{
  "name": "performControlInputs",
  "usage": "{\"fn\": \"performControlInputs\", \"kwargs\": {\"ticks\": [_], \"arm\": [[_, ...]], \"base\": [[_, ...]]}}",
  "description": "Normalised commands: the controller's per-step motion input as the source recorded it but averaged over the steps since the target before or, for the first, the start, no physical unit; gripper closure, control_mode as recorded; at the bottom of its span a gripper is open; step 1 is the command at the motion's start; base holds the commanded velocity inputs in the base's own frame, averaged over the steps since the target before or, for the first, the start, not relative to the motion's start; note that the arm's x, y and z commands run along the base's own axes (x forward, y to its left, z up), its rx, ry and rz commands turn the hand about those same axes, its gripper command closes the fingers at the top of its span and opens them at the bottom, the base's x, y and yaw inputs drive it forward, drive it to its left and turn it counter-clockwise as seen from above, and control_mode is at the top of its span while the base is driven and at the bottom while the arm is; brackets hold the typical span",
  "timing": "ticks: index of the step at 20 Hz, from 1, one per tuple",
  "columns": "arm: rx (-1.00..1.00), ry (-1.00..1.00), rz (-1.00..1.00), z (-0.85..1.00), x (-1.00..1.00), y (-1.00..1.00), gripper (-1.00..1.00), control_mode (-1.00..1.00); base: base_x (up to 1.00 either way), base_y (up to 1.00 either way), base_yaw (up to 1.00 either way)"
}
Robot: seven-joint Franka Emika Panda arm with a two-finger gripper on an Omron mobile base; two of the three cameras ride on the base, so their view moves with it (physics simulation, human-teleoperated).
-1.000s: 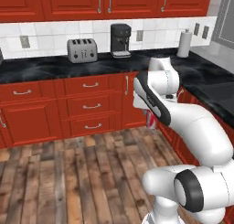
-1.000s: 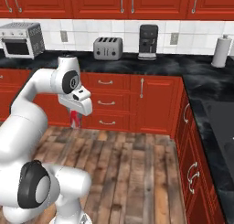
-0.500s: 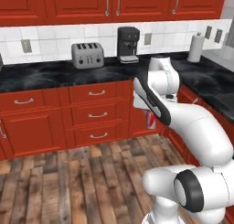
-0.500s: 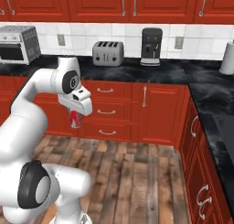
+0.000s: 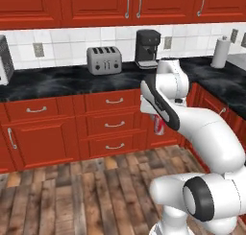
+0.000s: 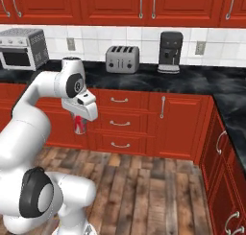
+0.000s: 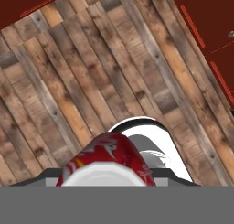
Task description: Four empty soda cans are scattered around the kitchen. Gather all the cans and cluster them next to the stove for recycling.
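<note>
From the left base view I have the jaws (image 5: 158,118) clamped on a red soda can (image 5: 159,125), which hangs straight below them, well above the wood floor (image 5: 72,195) and in front of the red drawers (image 5: 114,121). Beyond the jaws, on the black counter (image 5: 62,79), stand a toaster (image 5: 104,60), a coffee machine (image 5: 147,48) and, further off, a paper towel roll (image 5: 220,52).

In the right base view the same can (image 6: 79,125) sits under the jaws (image 6: 79,119), with a toaster oven (image 6: 21,48) on the counter behind and to one side of them.

The hand view looks down past the can's red body (image 7: 107,161), gripped right between the jaws, onto bare floor planks.

I judge this as the carry step: one can in hand, in transit. No stove is in my frames, so next I must drive the base on until the cooktop appears, then lower the can upright onto the counter beside it
</note>
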Motion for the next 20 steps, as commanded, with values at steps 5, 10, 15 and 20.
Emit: {"fn": "performControlInputs", "kwargs": {"ticks": [5, 10, 15, 20], "arm": [[0.0, 0.0, 0.0, 0.0, 0.0, 0.0, 1.0, 1.0], [0.0, 0.0, 0.0, 0.0, 0.0, 0.0, 1.0, 1.0], [0.0, 0.0, 0.0, 0.0, 0.0, 0.0, 1.0, 1.0], [0.0, 0.0, 0.0, 0.0, 0.0, 0.0, 1.0, 1.0]], "base": [[0.35, 0.53, 0.03], [0.31, 0.59, 0.0], [0.29, 0.64, 0.01], [0.29, 0.61, 0.02]]}}
